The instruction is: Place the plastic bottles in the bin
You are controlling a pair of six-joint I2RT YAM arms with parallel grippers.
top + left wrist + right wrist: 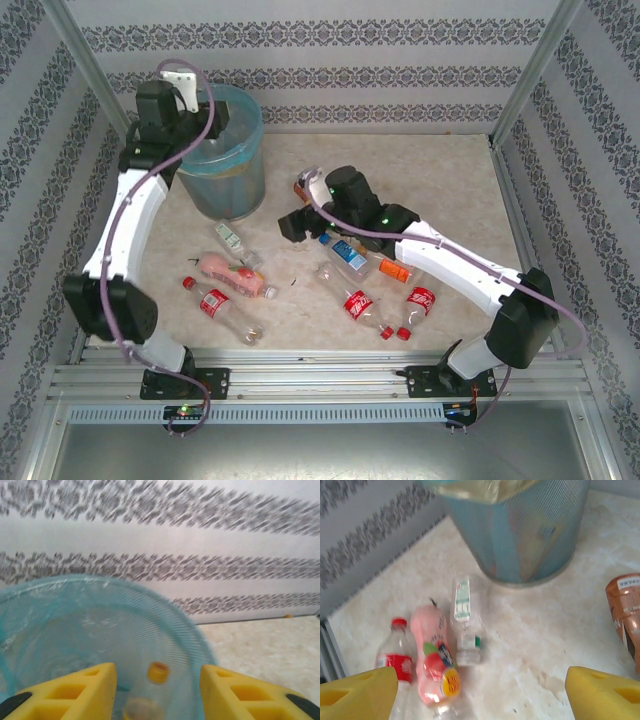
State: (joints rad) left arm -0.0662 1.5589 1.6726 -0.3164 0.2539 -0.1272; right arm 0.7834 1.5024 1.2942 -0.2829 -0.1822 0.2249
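The light-blue bin [228,165] with its bag liner stands at the back left. My left gripper [212,122] hangs over its mouth. In the left wrist view the yellow fingers [75,692] stand apart, open, and a clear bottle with an orange cap [158,672] lies below them inside the bin [60,630], touching neither finger. My right gripper [293,222] is open above the table just right of the bin. Ahead of it lie a pink bottle [432,660], a clear green-labelled bottle [465,617] and a red-labelled bottle [397,655].
More bottles lie behind the right gripper: a blue-labelled one [345,255], an orange one [395,268] and two red-labelled ones [358,303] [420,300]. A brown bottle [626,615] shows at the right wrist view's edge. Patterned walls enclose the table.
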